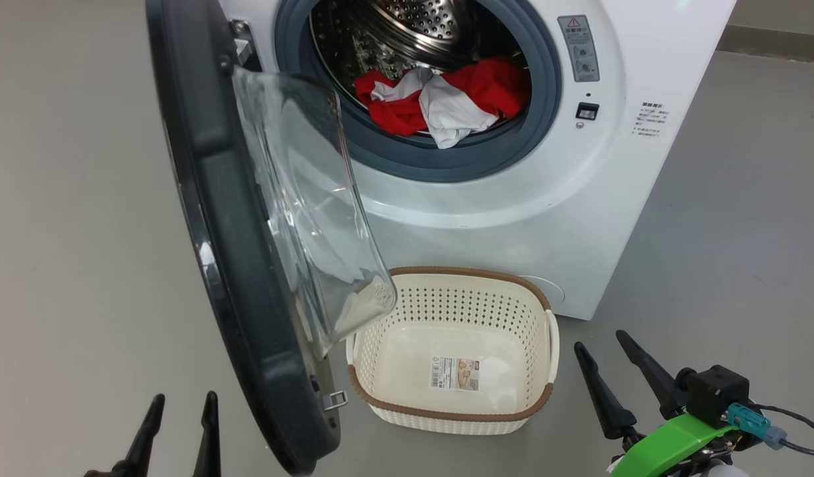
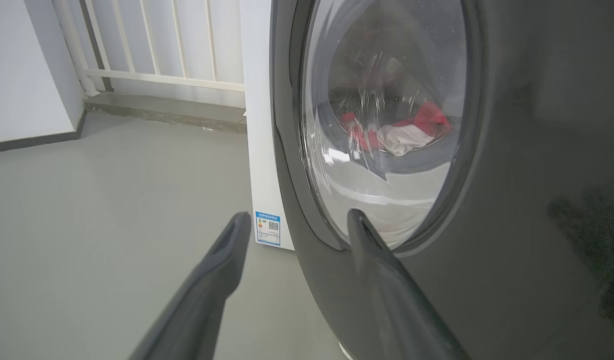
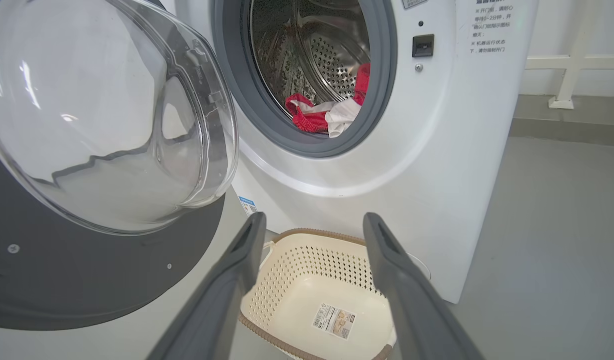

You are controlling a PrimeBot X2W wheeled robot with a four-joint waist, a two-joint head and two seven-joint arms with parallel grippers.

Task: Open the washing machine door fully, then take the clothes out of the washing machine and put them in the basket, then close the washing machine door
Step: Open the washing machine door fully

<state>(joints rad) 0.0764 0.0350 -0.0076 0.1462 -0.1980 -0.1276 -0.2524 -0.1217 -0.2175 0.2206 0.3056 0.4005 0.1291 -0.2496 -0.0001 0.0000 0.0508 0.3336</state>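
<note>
in front of the washing machine (image 1: 512, 218), the washing machine door (image 1: 234, 218) stands swung out to the robot's left, its glass bowl (image 1: 307, 199) hanging over the far left corner of the basket (image 1: 446, 416) on the floor (image 1: 711, 232). the clothes (image 1: 446, 99) lie heaped at the drum's lip, red and white, none in the basket (only a paper label (image 1: 456, 373) shows on its bottom). the left hand (image 1: 185, 397) hangs low just outside the door's black face, fingers spread, holding nothing. the right hand (image 1: 599, 339) sits beside the basket, likewise spread and bare. the door step looks done or nearly so, and unloading is now in hand. the next move calls for one hand, likely the right, to rise into the drum mouth and close on a fold of cloth.
</note>
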